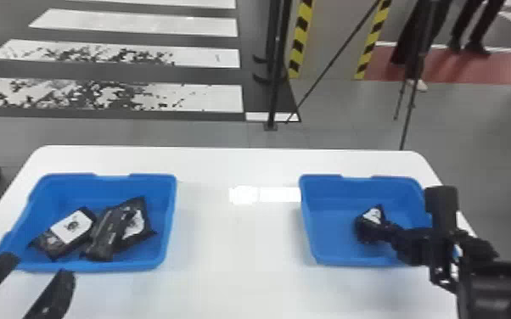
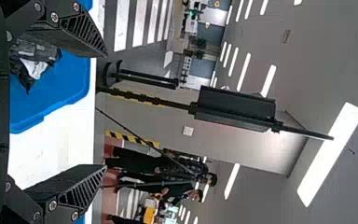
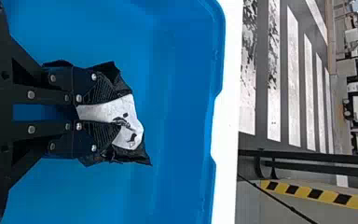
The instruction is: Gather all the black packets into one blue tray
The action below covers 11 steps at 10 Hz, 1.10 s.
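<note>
Right tool pinches one packet between its tips, likely bound for the tray beyond the open left tool.

On the table, the left tray contains packets and the right tray one packet.

The black left claw has tapered fingers, ribbed faces and silver screws.
</note>
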Motion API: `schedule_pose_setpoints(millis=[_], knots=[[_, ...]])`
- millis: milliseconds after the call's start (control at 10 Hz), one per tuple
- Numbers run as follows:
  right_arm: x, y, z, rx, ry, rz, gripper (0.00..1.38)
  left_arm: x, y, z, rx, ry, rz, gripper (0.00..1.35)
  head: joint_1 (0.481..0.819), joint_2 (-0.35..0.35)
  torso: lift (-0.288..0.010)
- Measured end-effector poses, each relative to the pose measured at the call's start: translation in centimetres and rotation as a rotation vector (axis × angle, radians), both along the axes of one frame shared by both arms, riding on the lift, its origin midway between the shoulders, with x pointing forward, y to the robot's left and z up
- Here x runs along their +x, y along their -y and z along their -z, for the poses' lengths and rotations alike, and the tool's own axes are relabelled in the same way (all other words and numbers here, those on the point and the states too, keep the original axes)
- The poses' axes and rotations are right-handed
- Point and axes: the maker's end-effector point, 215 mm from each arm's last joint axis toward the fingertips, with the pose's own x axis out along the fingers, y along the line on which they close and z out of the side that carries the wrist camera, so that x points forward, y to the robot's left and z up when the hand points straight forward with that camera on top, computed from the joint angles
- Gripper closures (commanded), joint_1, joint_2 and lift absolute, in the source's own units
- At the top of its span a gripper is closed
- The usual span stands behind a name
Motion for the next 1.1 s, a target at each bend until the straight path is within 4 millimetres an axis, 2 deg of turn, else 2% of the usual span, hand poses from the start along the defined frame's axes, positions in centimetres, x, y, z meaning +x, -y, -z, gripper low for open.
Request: schedule_pose_setpoints(millis=[200,400,500,700,900,1100], knots=[[0.1,0.7,-4.9,-0.067,0.105,-0.004,1.28,0.4,-0.2,-0.5,-0.002,0.013,0.008,0.19,0.695,-0.111,-0.110],[-1.0,-0.7,-9.6,-0.092,0.198,-0.032,1.28,1.1,1.1,-0.3,-0.047,-0.011,0.073,0.20,0.695,-0.110,-0.110],[-1.9,-2.6,-11.7,-0.101,0.238,-0.067,1.28,1.8,2.5,-0.1,-0.081,-0.029,0.129,0.20,0.695,-0.107,-0.110],[-3.7,-9.3,-14.9,-0.092,0.305,-0.189,1.28,3.2,5.4,-0.1,-0.156,-0.072,0.247,0.26,0.695,-0.069,-0.110],[-5.0,-15.4,-16.7,-0.052,0.354,-0.302,1.28,4.6,8.9,-0.6,-0.237,-0.116,0.374,0.28,0.695,-0.018,-0.110],[-6.1,-19.0,-17.8,-0.024,0.380,-0.374,1.28,6.0,12.4,-1.3,-0.277,-0.157,0.499,0.28,0.695,-0.013,-0.110]])
